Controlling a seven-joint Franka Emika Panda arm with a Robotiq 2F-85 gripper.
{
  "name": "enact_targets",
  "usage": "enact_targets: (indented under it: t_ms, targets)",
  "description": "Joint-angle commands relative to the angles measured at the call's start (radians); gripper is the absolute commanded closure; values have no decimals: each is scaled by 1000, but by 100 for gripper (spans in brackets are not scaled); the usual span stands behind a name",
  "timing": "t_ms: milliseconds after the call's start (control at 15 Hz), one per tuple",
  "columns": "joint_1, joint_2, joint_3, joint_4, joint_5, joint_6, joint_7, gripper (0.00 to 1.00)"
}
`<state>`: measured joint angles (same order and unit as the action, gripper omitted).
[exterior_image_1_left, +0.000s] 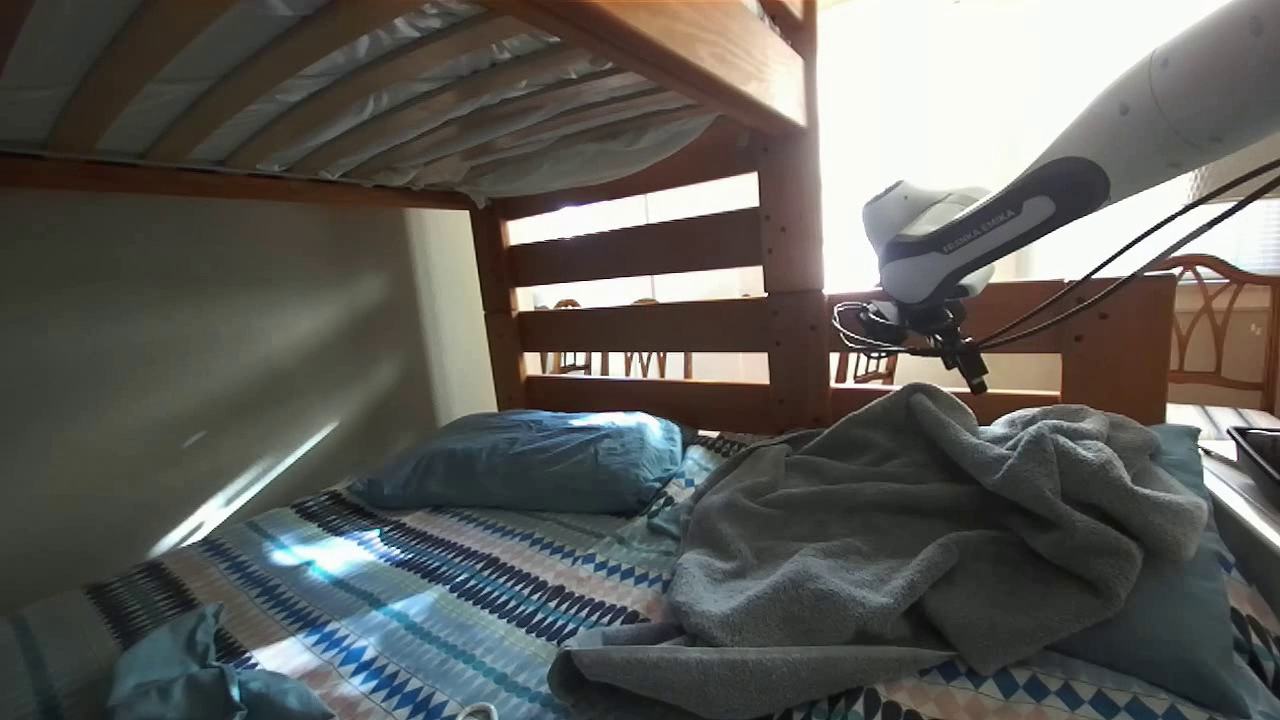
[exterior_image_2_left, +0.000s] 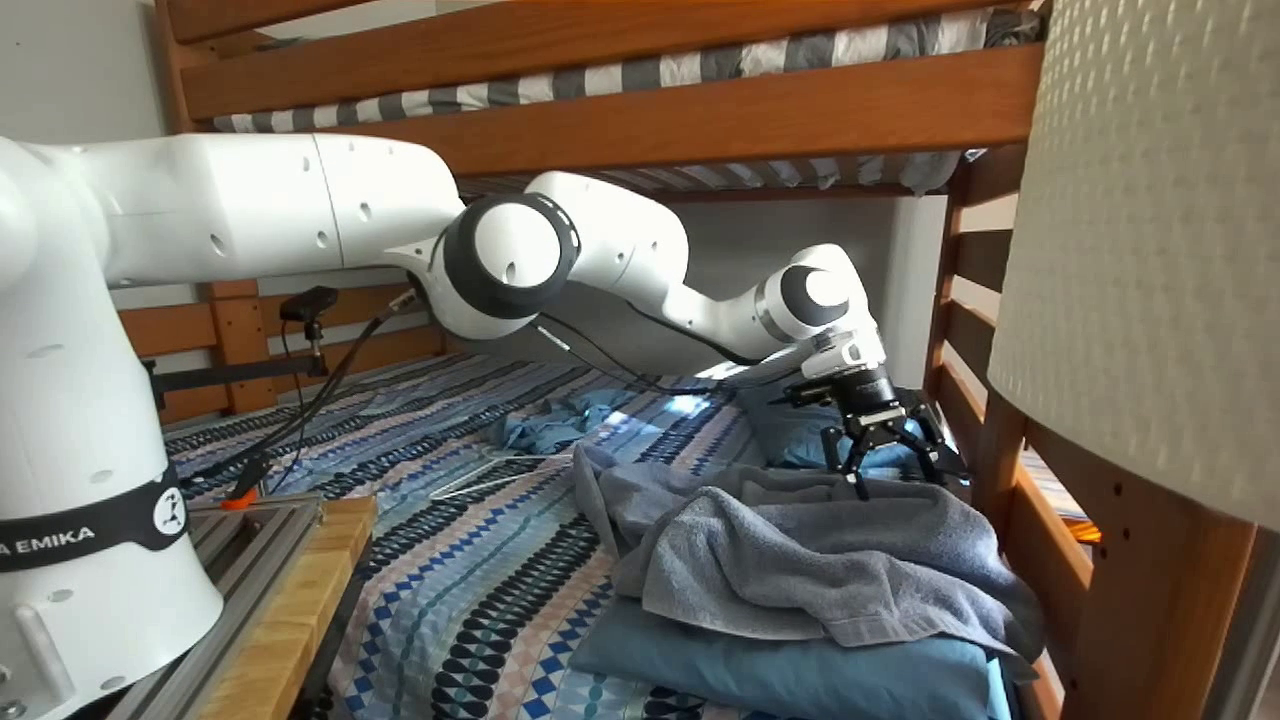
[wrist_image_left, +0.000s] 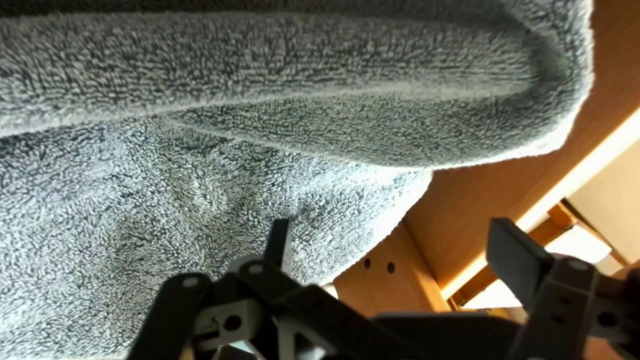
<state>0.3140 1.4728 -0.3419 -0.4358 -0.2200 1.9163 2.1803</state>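
Wooden rails (wrist_image_left: 470, 210) stand just beside the grey blanket (exterior_image_2_left: 760, 560) on the bed (exterior_image_2_left: 470, 570), so your gripper (wrist_image_left: 391, 240), spread wide and holding nothing, may knock against them if you descend past the blanket's edge.

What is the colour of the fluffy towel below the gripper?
The towel is plain grey; the wrist view shows it best.

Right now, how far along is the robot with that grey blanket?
Nothing looks finished: the grey blanket lies rumpled, partly over a blue pillow. In hand: the end effector stands open near the blanket's edge, gripping nothing. Left: apparently any gripping, since its jaws are apart.
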Motion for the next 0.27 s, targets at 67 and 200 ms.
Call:
enact_targets:
  t_ms: [67, 200]
  targets:
    - [-14, -4, 36, 0, -26, -6, 17, 0]
    - [-15, -4, 38, 0, -26, -6, 21, 0]
